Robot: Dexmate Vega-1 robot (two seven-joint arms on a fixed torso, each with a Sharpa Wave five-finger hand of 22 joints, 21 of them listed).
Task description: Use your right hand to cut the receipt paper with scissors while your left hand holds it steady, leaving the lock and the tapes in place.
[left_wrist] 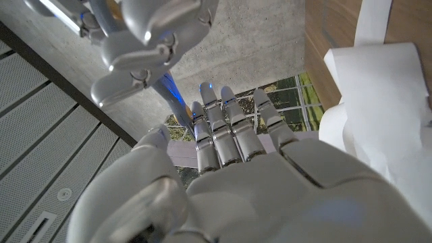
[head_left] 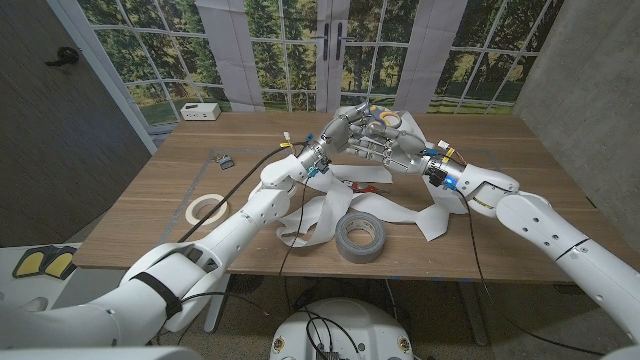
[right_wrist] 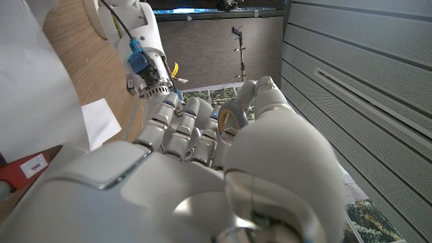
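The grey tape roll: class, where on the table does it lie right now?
In the head view, the grey tape roll lies near the table's front edge, about mid-width, on the loose receipt paper, below both raised hands.

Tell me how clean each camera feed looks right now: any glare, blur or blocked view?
Head view: evenly lit and sharp, soft shadows; the left robot hand and right robot hand overlap above the receipt paper, hiding what they hold. Left wrist view: mild glare on the white fingers. Right wrist view: the hand's near shell is soft-focus and blocks much of the table.
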